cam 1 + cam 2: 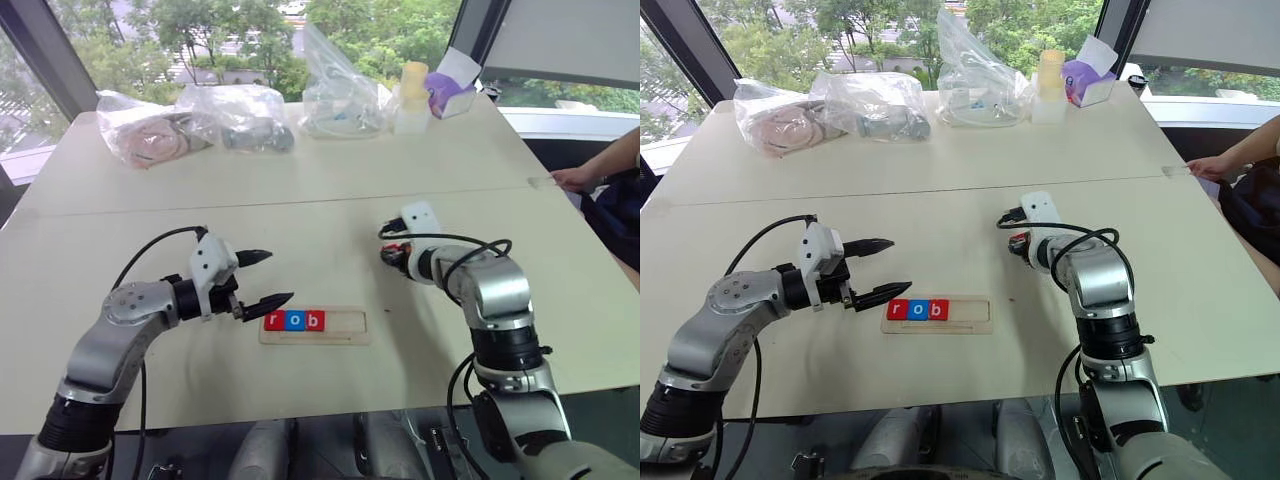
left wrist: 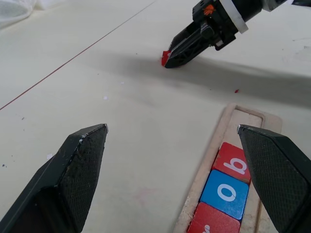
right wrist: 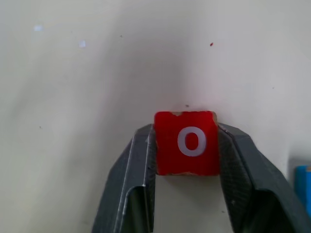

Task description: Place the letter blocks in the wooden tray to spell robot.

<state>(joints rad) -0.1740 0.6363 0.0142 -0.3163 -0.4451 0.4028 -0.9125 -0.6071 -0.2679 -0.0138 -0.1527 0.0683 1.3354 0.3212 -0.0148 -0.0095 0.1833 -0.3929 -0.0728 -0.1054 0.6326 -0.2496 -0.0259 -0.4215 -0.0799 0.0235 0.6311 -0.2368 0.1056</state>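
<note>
Altogether 3 letter blocks [image 1: 293, 321] in tray [image 1: 345, 325].

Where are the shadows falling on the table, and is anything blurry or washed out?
Left wrist view: a soft, broad shadow trails on the table under the right claw, and the left claw's fingers loom large and slightly soft. Right wrist view: a faint grey shadow spreads above the crisp red o block. Left eye view: bright daylight from the windows, with glare on the plastic bags.

Wooden tray [image 1: 345, 327] blocks read r [image 1: 273, 321], o [image 1: 294, 321], b [image 1: 314, 321]; red block [image 3: 186, 142] between right gripper [image 3: 187, 160] jaws reads o.
</note>
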